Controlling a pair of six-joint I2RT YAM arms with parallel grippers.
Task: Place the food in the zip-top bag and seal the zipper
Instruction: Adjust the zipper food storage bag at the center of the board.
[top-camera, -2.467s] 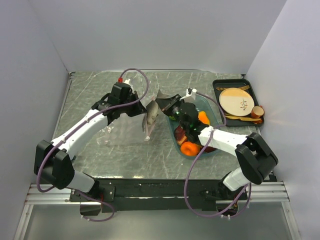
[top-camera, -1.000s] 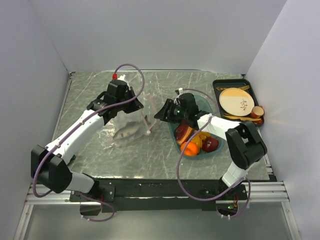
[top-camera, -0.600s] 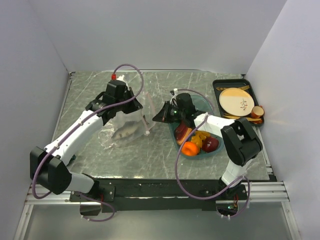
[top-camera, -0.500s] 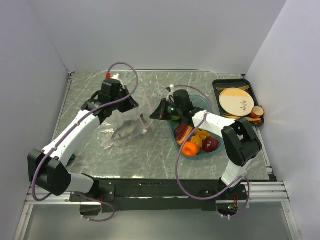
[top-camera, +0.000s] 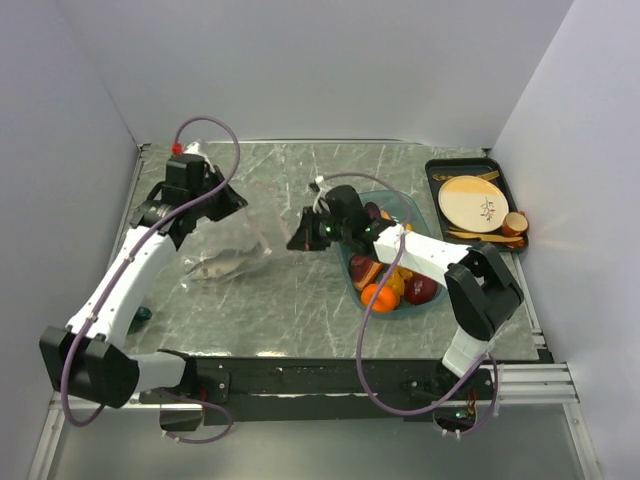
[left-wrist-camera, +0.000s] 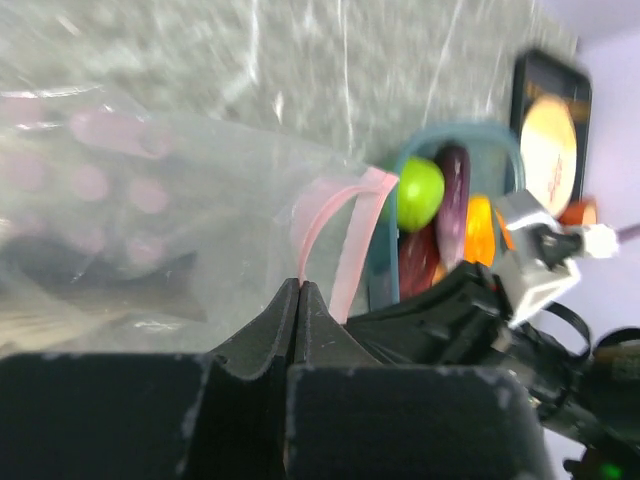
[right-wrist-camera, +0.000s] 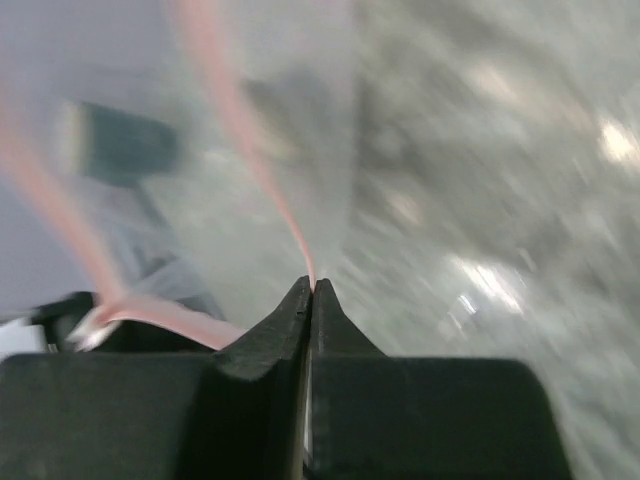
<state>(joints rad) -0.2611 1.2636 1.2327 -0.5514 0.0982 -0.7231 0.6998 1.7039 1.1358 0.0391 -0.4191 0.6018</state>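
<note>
Bright, even light; right wrist view heavily blurs the zipper (right-wrist-camera: 215, 60).

Left pincer (left-wrist-camera: 300, 285): matt black fingers. At its tips the zipper (left-wrist-camera: 338, 232) is pale pink. The zip-top bag (left-wrist-camera: 190, 190) beyond the tips is clear, with blurred pink blotches. The fish slice (top-camera: 215, 266) inside is grey-brown.

Ahead and right of this pincer:
- tray (left-wrist-camera: 470, 133), translucent teal
- lime (left-wrist-camera: 420, 193), bright green
- purple slice (left-wrist-camera: 453, 190), dark purple
- orange piece (left-wrist-camera: 479, 230), orange-yellow

Right pincer (right-wrist-camera: 310, 287): black fingers, with the pink strip meeting their tips. Under both pincers the table (top-camera: 300, 300) is grey-green, marbled with pale streaks.
</note>
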